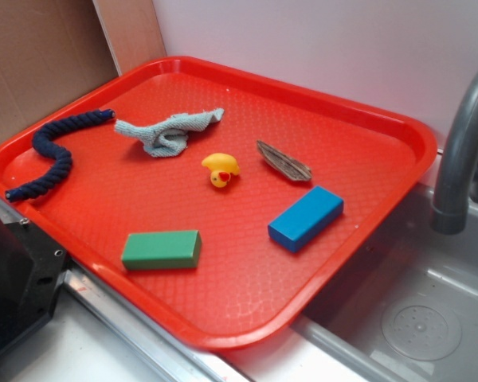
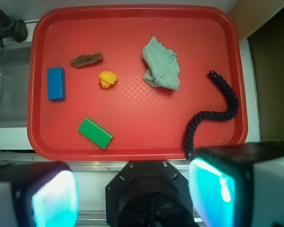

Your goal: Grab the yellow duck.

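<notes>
1. The red tray (image 1: 398, 131) is the largest thing, one of it, sitting beside a steel sink (image 1: 430, 318) with one grey faucet (image 1: 462, 151). It holds every loose item, so all reaching is likely meant to happen inside its rim.
2. The gripper (image 2: 132, 194) hangs high above the tray's near edge in the wrist view, its two pale pads (image 2: 54, 198) at the bottom corners. The jaws stand wide apart and hold nothing. From this height the camera takes in the whole tray, which suits a look before a descent.
3. One dark blue rope (image 1: 52, 155) curls along the tray's side, well apart from the target.
4. One crumpled grey-green cloth (image 1: 169, 131) lies near the tray's far side.
5. Two blocks lie flat: one blue block (image 1: 306, 217) and one green block (image 1: 162, 249), both apart from the toy.
6. One brown sliver of wood (image 1: 284, 161) rests just beside the toy, not touching it.
7. The yellow duck (image 1: 221, 169), a single one, sits near the tray's middle, between cloth and wood, tipped on its side with its beak showing. It has free space around it, so a straight descent looks workable.
</notes>
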`<state>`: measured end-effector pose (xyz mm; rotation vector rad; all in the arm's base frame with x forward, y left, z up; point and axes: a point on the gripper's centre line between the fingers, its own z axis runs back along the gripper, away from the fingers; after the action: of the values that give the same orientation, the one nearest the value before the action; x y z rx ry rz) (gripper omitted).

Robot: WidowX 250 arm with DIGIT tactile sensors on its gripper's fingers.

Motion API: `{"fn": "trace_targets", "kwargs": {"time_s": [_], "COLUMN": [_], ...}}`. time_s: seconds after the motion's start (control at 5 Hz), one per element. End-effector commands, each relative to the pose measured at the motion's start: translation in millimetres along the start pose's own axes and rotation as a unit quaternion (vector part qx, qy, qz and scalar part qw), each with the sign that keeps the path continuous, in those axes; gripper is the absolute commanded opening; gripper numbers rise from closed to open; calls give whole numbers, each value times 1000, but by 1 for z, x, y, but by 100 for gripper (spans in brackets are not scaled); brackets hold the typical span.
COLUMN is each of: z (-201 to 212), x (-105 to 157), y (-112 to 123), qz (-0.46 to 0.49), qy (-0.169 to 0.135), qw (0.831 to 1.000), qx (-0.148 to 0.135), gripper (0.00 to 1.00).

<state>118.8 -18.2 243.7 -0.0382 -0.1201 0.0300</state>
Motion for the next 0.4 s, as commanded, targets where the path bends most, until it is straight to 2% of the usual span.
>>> {"fn": "trace_targets", "kwargs": {"time_s": [0.0, 0.2], "z": [0, -57], "x": [0, 43], "y": [0, -28], "qz": [0, -125], "qy": [0, -22], "qw": [1000, 992], "qx": [0, -12], "gripper": [100, 100]}}
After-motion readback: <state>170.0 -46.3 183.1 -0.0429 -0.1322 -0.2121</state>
